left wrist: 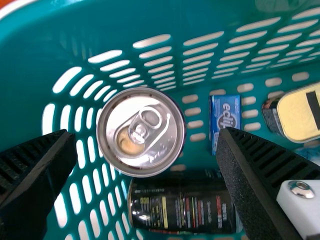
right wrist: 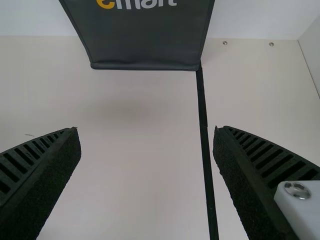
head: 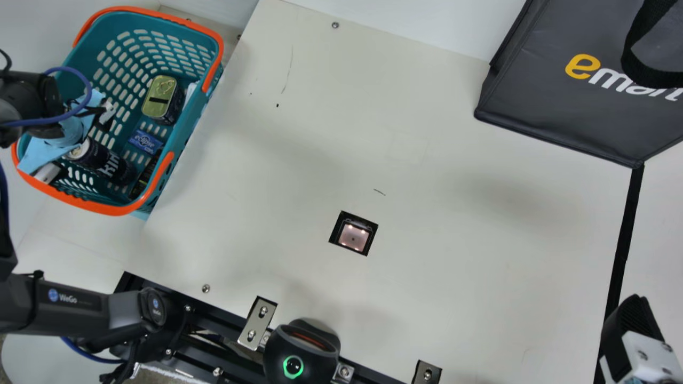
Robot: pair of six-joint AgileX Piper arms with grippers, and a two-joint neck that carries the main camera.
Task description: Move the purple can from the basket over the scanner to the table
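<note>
My left gripper (head: pixel 81 148) is low over the teal basket (head: pixel 121 10), at the can (head: pixel 109 163), which has a dark, purplish side with white letters. In the left wrist view that can (left wrist: pixel 140 132) stands upright, its silver top between the fingers of my left gripper (left wrist: pixel 145 131), which are open with a gap on both sides. At the main view's lower right is my right gripper (head: pixel 634 322). The right wrist view has my right gripper (right wrist: pixel 146 131) open over bare table. The scanner window (head: pixel 353 236) is set in the table (head: pixel 453 240).
In the basket, beside the can, are a black can lying down (left wrist: pixel 180 206), a small blue box (left wrist: pixel 225 119) and a gold-topped tin (head: pixel 160 96). A dark bag (head: pixel 560 101) is at the main view's upper right. A black handheld device (head: pixel 301 349) is at the front edge.
</note>
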